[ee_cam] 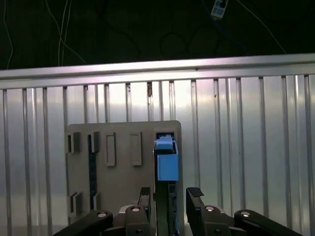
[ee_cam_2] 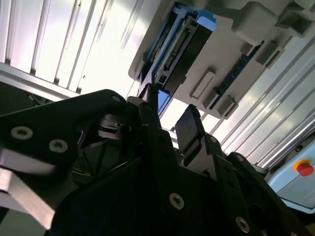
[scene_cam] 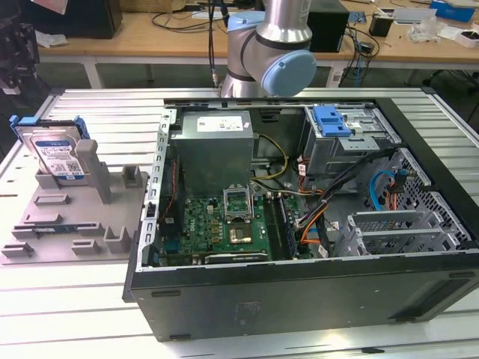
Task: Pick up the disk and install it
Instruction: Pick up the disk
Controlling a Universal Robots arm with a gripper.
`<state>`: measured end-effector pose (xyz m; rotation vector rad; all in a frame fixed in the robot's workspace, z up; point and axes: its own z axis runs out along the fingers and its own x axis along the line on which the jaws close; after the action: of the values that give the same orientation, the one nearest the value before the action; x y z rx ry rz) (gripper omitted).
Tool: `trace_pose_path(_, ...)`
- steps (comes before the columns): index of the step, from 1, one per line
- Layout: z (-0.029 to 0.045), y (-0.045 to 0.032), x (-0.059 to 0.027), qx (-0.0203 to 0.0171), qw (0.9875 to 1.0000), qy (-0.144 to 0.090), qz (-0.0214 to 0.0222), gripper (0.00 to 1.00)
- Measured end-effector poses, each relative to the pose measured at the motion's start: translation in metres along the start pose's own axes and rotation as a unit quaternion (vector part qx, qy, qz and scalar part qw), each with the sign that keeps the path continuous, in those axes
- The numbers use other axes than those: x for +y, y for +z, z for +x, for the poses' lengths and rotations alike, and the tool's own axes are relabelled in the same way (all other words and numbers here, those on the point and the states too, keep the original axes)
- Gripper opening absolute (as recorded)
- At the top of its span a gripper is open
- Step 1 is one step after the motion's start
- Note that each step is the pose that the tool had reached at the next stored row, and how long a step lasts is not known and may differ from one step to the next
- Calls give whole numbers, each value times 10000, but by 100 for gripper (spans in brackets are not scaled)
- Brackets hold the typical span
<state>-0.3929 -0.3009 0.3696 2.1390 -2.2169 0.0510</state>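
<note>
Inspection of the exterior view found the disk (scene_cam: pixel 58 149) standing on edge, leaning slightly, in a slot at the far end of a grey holder (scene_cam: pixel 75 224). The holder lay on the slatted metal table (scene_cam: pixel 67 314) at the exterior view's left. The disk's blue carrier framed the labelled face, which was turned toward the camera. Nothing touched the disk there.

An open computer case (scene_cam: pixel 299 299) lay on the table just right of the holder, with its motherboard (scene_cam: pixel 224 224) and power supply (scene_cam: pixel 213 146) exposed. A grey drive cage (scene_cam: pixel 352 142) carrying a blue bracket (scene_cam: pixel 331 121) sat in the case's far right corner. The robot arm (scene_cam: pixel 273 45) rose beyond the far side of the case.

In the first wrist view the gripper (ee_cam: pixel 170 196) was spread, its two dark fingers (ee_cam: pixel 195 194) parted and holding nothing. The disk (ee_cam: pixel 167 164) was seen edge-on through the gap between them, seated in the holder (ee_cam: pixel 118 187) and apart from both fingers.

The second wrist view showed the gripper (ee_cam_2: pixel 170 103) likewise spread, with the disk (ee_cam_2: pixel 184 44) in its slot beyond the fingertips and clear of them
</note>
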Motion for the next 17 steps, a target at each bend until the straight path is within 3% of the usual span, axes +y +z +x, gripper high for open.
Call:
trace_pose_path(2,0,25,56,0,10000,-34,16,42)
trace_pose_path(8,-4,103,75,-1,10000,-58,61,42)
trace_pose_path(17,10,192,75,0,10000,-62,64,42)
